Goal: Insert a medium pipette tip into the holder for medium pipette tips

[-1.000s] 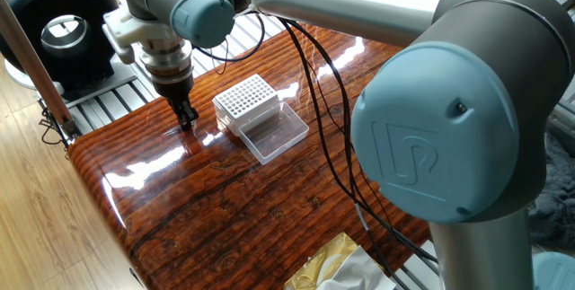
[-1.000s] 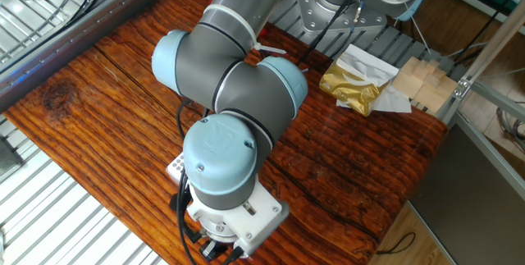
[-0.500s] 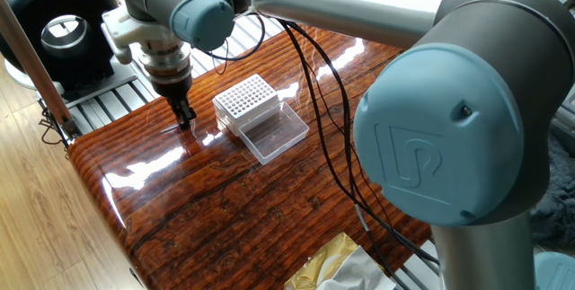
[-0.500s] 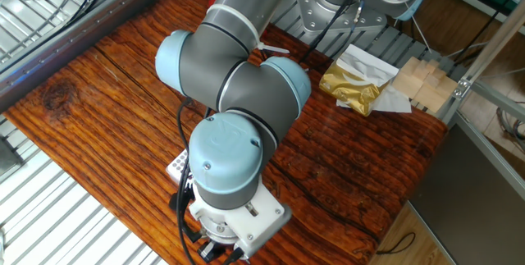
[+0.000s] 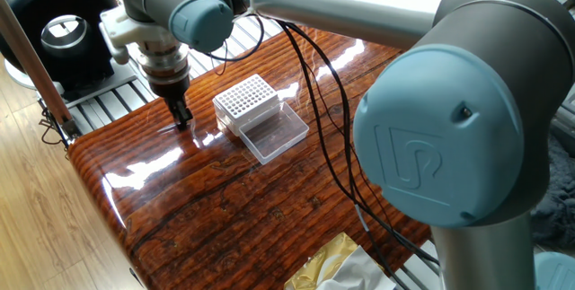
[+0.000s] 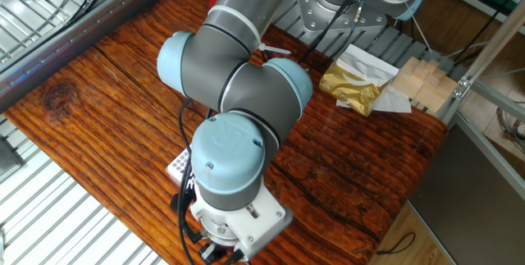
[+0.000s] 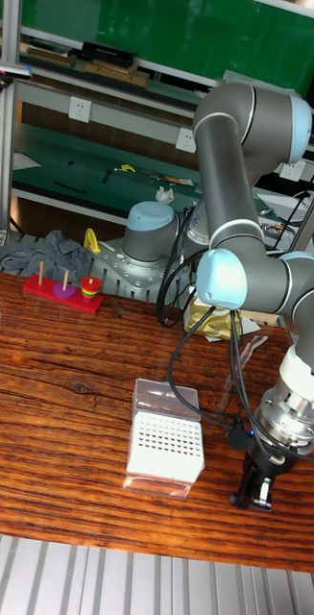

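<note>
Claw: the black two-finger claw [image 5: 182, 119] points straight down at the worktop, its tips at or just above the surface; contact cannot be confirmed. In the tall fixed view the same claw [image 7: 254, 494] stands low over the wood.
Claw state: the fingers appear drawn close together, but whether they are pinching anything cannot be told; no pipette tip is discernible between them, being too small or hidden.
Change: compared with the views half a second and one second back, the claw has shifted slightly away from the holder and towards the worktop's edge, and looks no higher. The wrist housing in the other fixed view has crept a little as well.
Holder: the small clear plastic box with white perforated top grid [image 5: 247, 99] sits just beside the claw, apart from it, with its clear hinged lid [image 5: 270, 134] lying open on the side away from the claw. It has not moved.
Worktop: glossy reddish-brown wooden worktop [image 5: 234, 200]; a thin pale line next to the claw, on the side away from the holder, may be a tip or only grain.
Meaning for task: judged as the pick-up stage. The closing of the claw suggests a grasp attempt is ending, but success is unverified. Insertion is not begun.
Obstruction: the other fixed view is largely blocked by the arm; only a corner of the holder [image 6: 177, 167] shows.
</note>
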`<move>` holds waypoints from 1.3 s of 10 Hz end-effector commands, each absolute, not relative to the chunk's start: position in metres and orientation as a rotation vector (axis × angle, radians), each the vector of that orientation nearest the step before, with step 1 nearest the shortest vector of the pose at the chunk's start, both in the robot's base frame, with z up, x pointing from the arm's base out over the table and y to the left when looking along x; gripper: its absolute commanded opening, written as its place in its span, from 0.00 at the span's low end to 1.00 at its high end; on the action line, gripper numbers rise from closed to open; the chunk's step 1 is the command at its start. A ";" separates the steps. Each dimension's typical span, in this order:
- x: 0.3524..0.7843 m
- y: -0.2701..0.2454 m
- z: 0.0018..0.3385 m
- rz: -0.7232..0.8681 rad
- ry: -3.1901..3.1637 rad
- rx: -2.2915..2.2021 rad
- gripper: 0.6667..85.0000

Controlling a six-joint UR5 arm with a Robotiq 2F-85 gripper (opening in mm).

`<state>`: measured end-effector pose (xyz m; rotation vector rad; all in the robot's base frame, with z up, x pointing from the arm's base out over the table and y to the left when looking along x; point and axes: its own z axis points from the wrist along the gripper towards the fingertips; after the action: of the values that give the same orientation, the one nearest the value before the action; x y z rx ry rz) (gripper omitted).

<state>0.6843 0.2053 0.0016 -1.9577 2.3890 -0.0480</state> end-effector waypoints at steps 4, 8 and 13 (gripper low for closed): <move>0.685 0.209 0.006 -0.027 2.427 -1.894 0.00; 0.687 0.198 0.021 -0.071 2.471 -1.868 0.00; 0.691 0.197 0.025 -0.072 2.513 -1.798 0.00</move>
<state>0.6891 0.1993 0.0206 -1.8353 2.4858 -0.0774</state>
